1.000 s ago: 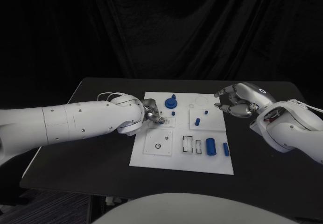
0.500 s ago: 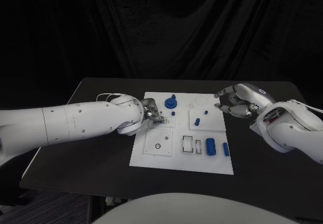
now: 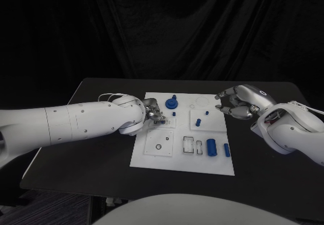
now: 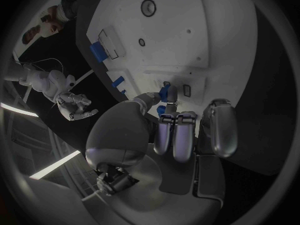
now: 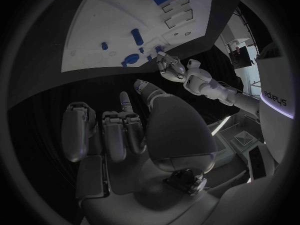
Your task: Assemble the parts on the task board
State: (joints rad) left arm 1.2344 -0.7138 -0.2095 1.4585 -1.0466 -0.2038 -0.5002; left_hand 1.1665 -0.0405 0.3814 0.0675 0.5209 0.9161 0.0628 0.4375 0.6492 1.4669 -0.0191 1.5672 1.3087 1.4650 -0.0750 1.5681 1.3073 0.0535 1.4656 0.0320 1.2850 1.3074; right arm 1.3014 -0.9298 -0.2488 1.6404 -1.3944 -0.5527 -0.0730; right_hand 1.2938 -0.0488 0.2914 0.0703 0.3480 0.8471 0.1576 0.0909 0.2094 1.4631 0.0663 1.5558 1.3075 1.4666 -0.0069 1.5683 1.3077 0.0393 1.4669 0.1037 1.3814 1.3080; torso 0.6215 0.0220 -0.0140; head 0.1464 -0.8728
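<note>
Head view: left hand (image 3: 152, 115) pinches a small blue part (image 4: 164, 92) on the task board (image 3: 150, 152); right hand (image 3: 236, 103), at three o'clock, hovers empty, fingers loosely spread.

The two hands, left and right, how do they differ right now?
The left hand is over the task board, pinching a small blue part at one of its square plates; the right hand holds nothing. The left hand reaches over the board's left side, while the right hand hangs off the board's right edge, fingers curled in. Both are silver hands on white arms.
</note>
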